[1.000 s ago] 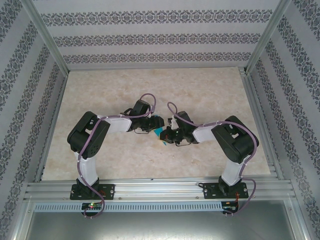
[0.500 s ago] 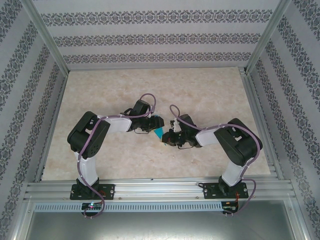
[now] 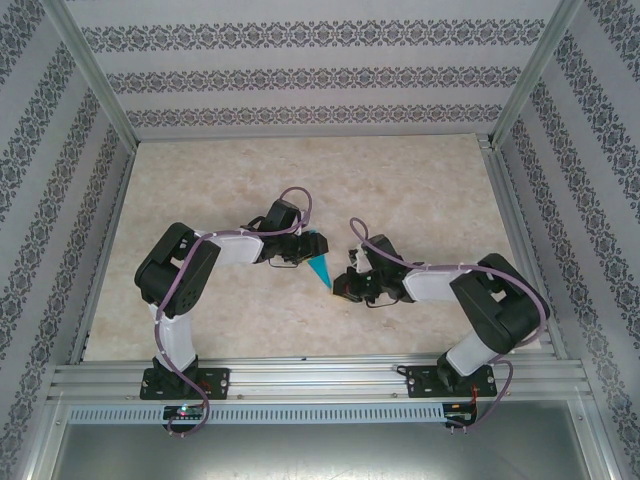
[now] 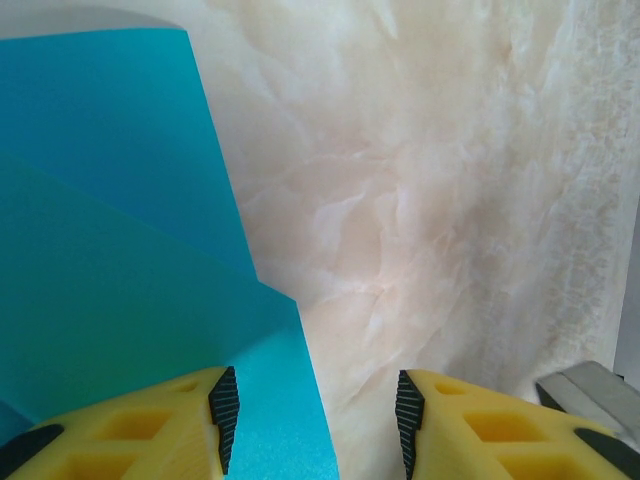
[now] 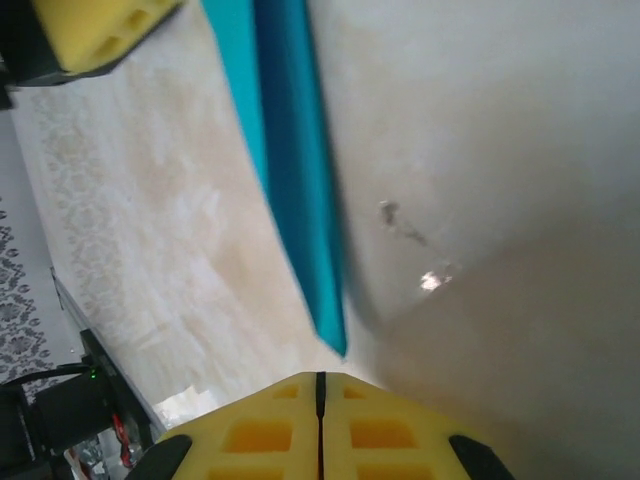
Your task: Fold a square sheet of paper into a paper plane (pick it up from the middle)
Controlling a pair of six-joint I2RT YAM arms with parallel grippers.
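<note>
The square sheet of paper (image 3: 322,265) is teal-blue and folded into a narrow pointed wedge, like a paper plane, at the table's middle. Its point faces the near edge. My left gripper (image 3: 312,243) stands at the wedge's wide far end. In the left wrist view the folded paper (image 4: 120,250) lies under the left finger and reaches partway into the gap of the open left gripper (image 4: 310,400). My right gripper (image 3: 340,287) is shut and holds nothing, just right of the point. In the right wrist view the paper (image 5: 295,170) ends a little ahead of the shut right gripper (image 5: 320,378).
The marble-patterned table top (image 3: 300,170) is walled by patterned panels on three sides. An aluminium rail (image 3: 320,375) carries both arm bases at the near edge. A yellow finger of the left gripper (image 5: 90,30) shows in the right wrist view's top left corner.
The right arm has drawn back to the right and toward the near edge, off the paper. More of the teal wedge now shows. The left arm has stayed put.
</note>
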